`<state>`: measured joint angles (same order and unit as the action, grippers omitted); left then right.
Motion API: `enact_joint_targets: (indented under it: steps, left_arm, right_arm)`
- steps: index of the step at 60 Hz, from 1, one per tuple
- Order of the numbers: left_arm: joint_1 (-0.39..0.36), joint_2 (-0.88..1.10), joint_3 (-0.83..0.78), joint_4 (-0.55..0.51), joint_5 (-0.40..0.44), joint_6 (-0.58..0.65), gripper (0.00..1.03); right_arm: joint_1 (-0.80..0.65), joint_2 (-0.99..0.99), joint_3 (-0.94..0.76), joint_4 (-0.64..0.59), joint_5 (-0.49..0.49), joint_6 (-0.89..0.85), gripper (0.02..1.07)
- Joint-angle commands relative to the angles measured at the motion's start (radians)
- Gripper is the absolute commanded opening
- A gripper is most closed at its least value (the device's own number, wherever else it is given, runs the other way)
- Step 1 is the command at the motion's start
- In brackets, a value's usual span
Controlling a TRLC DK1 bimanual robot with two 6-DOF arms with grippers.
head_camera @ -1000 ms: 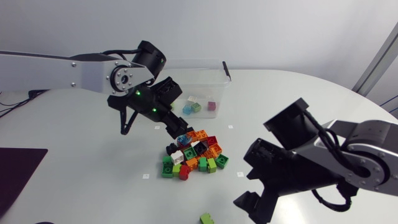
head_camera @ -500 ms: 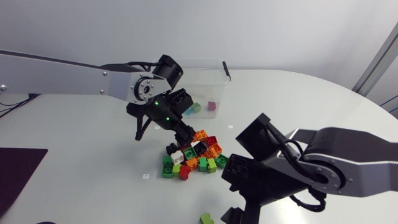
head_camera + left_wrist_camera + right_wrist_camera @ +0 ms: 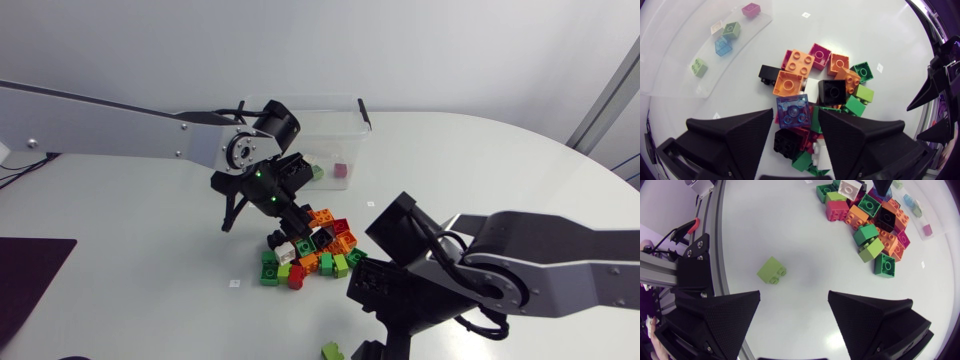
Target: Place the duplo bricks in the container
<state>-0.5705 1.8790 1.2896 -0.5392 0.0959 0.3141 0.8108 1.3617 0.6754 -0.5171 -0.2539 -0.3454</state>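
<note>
Pickup seems in hand: left gripper (image 3: 796, 111), jaws wide, straddles a blue brick (image 3: 791, 114) on the pile (image 3: 836, 64), needing only to close; right gripper (image 3: 794, 296) gapes empty.

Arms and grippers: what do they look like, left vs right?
Left arm: long silver-grey link, black joints, round silver bolted hub, green lights, thin black cables. Right arm: silver-grey link, black joints, looping black cable. Left gripper and right gripper: matte black, two broad wedge-shaped fingers each, finely textured.
</note>
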Motion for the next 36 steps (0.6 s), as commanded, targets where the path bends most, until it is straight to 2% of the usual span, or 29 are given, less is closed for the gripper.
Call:
enact_joint_targets:
  steps: [1, 13, 22, 27, 36]
  left_arm:
    - [-0.008, 0.032, 0.024, -0.018, -0.007, -0.01, 0.53]
    - [-0.011, 0.045, 0.027, -0.05, -0.005, 0.005, 0.38]
    - [-0.023, 0.028, 0.01, -0.05, -0.001, 0.033, 0.34]
    - [-0.029, 0.008, 0.005, -0.044, 0.001, 0.036, 0.29]
    - [-0.029, -0.017, 0.01, -0.041, 0.001, 0.037, 0.28]
  right_arm:
    - [0.01, 0.013, 0.012, 0.019, 0.007, -0.027, 1.0]
    - [0.027, 0.013, -0.004, 0.066, -0.007, -0.049, 1.0]
    - [0.067, 0.016, -0.007, 0.092, -0.002, -0.102, 1.01]
    - [0.083, 0.027, 0.003, 0.075, -0.005, -0.153, 1.01]
    - [0.09, 0.065, 0.012, 0.052, -0.005, -0.27, 1.01]
